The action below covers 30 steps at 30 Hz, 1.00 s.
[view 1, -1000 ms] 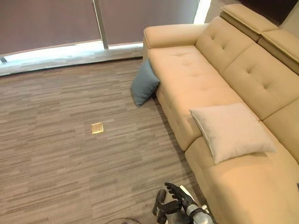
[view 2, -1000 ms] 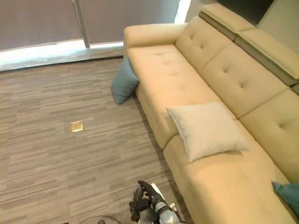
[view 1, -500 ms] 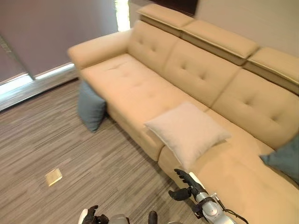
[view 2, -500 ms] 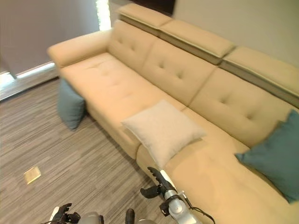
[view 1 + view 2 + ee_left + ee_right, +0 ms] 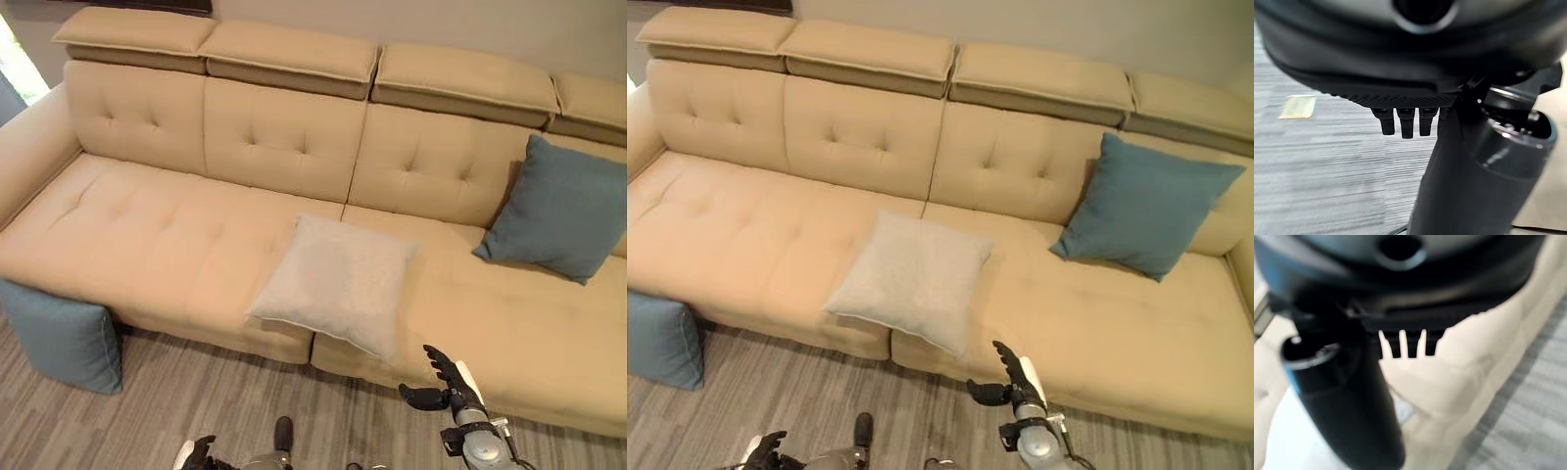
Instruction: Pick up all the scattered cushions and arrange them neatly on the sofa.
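A cream cushion [image 5: 338, 284] lies flat on the beige sofa [image 5: 167, 245], its lower corner hanging over the seat's front edge. At the right end a teal cushion [image 5: 563, 206] leans upright against the backrest. A second teal cushion [image 5: 61, 338] stands on the floor against the sofa's front at the left. My right hand [image 5: 449, 384] hovers open and empty just below the seat's front edge, right of the cream cushion. My left hand [image 5: 196, 455] hangs low over the floor, open, with its fingers [image 5: 1406, 125] relaxed and holding nothing.
Grey striped floor [image 5: 196, 401] runs along the sofa's front. A small brass floor plate [image 5: 1298, 106] is set in it near my left hand. The sofa's left armrest [image 5: 24, 147] rises at the far left.
The camera has swung right, so the sofa now faces me and the right teal cushion is fully in view. The cushions have not moved. My right hand stays low by the seat front.
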### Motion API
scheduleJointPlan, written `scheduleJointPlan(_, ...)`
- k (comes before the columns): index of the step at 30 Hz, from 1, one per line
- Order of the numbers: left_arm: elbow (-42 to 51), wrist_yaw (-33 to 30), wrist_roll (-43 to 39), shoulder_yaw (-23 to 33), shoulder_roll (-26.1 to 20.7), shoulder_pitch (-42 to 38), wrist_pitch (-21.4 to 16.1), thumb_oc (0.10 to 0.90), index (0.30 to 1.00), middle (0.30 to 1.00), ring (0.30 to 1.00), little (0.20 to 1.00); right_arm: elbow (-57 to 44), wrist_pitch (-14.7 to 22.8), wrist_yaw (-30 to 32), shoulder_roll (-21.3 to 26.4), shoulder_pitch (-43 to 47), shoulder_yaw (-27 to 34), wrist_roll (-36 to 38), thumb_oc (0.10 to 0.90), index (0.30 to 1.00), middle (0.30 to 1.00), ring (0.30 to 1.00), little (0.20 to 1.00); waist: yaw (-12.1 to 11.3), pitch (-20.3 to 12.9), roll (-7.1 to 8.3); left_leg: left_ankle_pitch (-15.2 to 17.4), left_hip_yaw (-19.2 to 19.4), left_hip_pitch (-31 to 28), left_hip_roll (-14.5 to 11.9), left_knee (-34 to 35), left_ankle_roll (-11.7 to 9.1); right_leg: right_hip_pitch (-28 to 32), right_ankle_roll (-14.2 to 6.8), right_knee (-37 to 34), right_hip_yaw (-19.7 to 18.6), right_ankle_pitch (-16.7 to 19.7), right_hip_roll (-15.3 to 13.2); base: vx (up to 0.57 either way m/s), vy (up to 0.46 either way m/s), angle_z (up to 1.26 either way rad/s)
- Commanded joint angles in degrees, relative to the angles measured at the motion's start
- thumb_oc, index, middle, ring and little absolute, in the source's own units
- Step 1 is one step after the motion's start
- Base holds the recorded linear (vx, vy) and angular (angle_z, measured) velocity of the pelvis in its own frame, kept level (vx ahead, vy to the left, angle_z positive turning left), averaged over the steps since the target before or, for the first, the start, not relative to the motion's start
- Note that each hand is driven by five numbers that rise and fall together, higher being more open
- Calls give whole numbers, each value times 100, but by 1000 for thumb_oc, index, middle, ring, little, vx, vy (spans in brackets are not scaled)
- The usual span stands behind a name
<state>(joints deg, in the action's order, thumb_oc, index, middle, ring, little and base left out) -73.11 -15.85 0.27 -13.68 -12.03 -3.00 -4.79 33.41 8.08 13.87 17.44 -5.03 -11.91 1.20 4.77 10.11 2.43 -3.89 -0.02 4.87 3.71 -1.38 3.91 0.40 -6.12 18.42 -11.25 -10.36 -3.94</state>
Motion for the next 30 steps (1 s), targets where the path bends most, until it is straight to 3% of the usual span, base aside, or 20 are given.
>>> scheduleJointPlan(1, -25, -92, 224, -3, 253, 166, -104, 800, 900, 900, 900, 900, -669, 411, 410, 271, 630, 254, -184, 800, 900, 900, 900, 900, -179, -109, -234, 562, 36, -269, -592, 152, -152, -718, 126, 1338, 1553, 723, -693, 259, 355, -114)
scheduleJointPlan(3, -102, -120, 166, 224, 241, 239, -111, 800, 900, 900, 900, 900, -854, 430, 450, 287, 605, 250, -382, 800, 900, 900, 900, 900, -135, -135, -270, 736, 236, -552, -560, 220, -164, -844, 166, 1157, 2101, 578, -823, 261, 155, -65)
scheduleJointPlan(5, -142, -92, -371, 676, 272, 299, -156, 800, 900, 900, 900, 900, -1111, 487, 412, 315, 528, 250, -370, 800, 900, 900, 900, 900, -71, -143, -267, 931, 378, -843, -503, 229, -178, -995, 169, 572, 2408, 467, -620, 311, 40, -53)
scheduleJointPlan(8, 287, -140, -1000, 997, 231, 260, -331, 800, 900, 900, 900, 900, -1434, 497, 380, 458, 436, 246, -533, 800, 900, 900, 900, 900, 37, -149, -271, 1089, 407, -1064, -424, 169, -209, -1348, 55, -80, 2616, 732, -407, 262, -24, -51)
scheduleJointPlan(9, 298, -140, -1004, 997, 231, 270, -325, 800, 900, 900, 900, 900, -1443, 490, 380, 458, 429, 244, -537, 800, 900, 900, 900, 900, 39, -140, -285, 1099, 406, -1084, -442, 174, -214, -1317, 56, -104, 2624, 738, -387, 287, -101, -23)
scheduleJointPlan(10, 1035, -222, -1356, 1030, 119, 251, -508, 800, 900, 900, 900, 900, -1743, 472, 417, 581, 294, 295, -837, 800, 900, 900, 900, 900, 93, -113, -276, 1245, 356, -1198, -398, 93, -244, -1326, 44, -439, 2590, 746, -298, 172, -83, -4)
scheduleJointPlan(12, 1466, -316, -1452, 1067, 57, 305, -545, 800, 900, 900, 900, 900, -1829, 466, 463, 595, 193, 365, -861, 800, 900, 900, 900, 900, 103, -134, -227, 1295, 275, -1143, -352, -81, -261, -1081, 78, -821, 2466, 753, -238, 201, -129, 38)
scheduleJointPlan(14, 2284, -690, -1646, 1248, 7, 424, -635, 800, 900, 900, 900, 900, -1948, 501, 473, 601, -4, 463, -899, 800, 900, 900, 900, 900, 48, -236, -195, 1261, 252, -1061, -312, -400, -373, -704, 198, -1135, 2240, 744, -78, 246, -140, 77)
scheduleJointPlan(16, 3031, -828, -1908, 1446, -24, 643, -745, 800, 900, 900, 900, 900, -1969, 494, 546, 660, -29, 545, -1032, 800, 900, 900, 900, 900, -43, -259, -204, 1159, 321, -906, -356, -949, -528, -410, 278, -1308, 2272, 696, -11, 153, -113, 27)
scheduleJointPlan(19, 3842, -998, -1892, 1581, -143, 785, -780, 800, 900, 900, 900, 900, -2042, 513, 593, 764, 45, 645, -1084, 800, 900, 900, 900, 900, -169, -32, -117, 451, 270, -44, -615, -2743, -913, -228, 490, -1305, 2180, 624, 8, 19, -124, -18)
scheduleJointPlan(20, 4103, -1060, -1866, 1643, -188, 814, -818, 800, 900, 900, 900, 900, -2104, 508, 640, 795, 87, 669, -1097, 800, 900, 900, 900, 900, -219, 23, -59, 269, 208, 229, -609, -3113, -919, -210, 554, -1331, 2148, 621, 4, 11, -97, -32)
scheduleJointPlan(21, 4281, -1211, -1880, 1768, -197, 882, -863, 800, 900, 900, 900, 900, -2155, 501, 652, 827, 135, 681, -1092, 800, 900, 900, 900, 900, -259, 28, -34, 402, 205, 373, -636, -3285, -854, -186, 591, -1365, 2104, 577, 34, 53, -63, -41)
scheduleJointPlan(22, 4468, -1280, -1907, 1880, -200, 938, -865, 800, 900, 900, 900, 900, -2197, 499, 661, 839, 139, 702, -1078, 800, 900, 900, 900, 900, -299, 21, -35, 487, 153, 448, -664, -3263, -801, -158, 590, -1375, 2052, 549, 62, 125, -6, -27)
scheduleJointPlan(24, 4914, -1468, -1801, 2160, -236, 1107, -865, 800, 900, 900, 900, 900, -2187, 495, 609, 869, 110, 752, -1011, 800, 900, 900, 900, 900, -322, -53, -19, 593, 221, 331, -1018, -2516, -762, -62, 525, -1419, 2058, 456, 25, 174, 50, -13)
scheduleJointPlan(26, 5025, -1485, -1657, 2281, -378, 1122, -860, 800, 900, 900, 900, 900, -2212, 505, 536, 917, 108, 826, -913, 800, 900, 900, 900, 900, -335, -122, -47, 568, 303, 30, -1319, -1197, -754, 7, 452, -1437, 2090, 359, 0, 212, 118, -3)
scheduleJointPlan(28, 4826, -1315, -1646, 2217, -625, 941, -788, 800, 900, 900, 900, 900, -2173, 502, 484, 1047, 286, 896, -779, 800, 900, 900, 900, 900, -320, -209, -161, 452, 157, -180, -1400, -208, -819, 65, 390, -1471, 2089, 280, 30, 195, 135, 3)
scheduleJointPlan(30, 4426, -1247, -1518, 2055, -827, 573, -710, 800, 900, 900, 900, 900, -2011, 513, 511, 1196, 559, 865, -758, 800, 900, 900, 900, 900, -286, -253, -272, 284, 49, -266, -1349, 135, -907, 83, 370, -1506, 2128, 270, 34, 123, 136, 1)
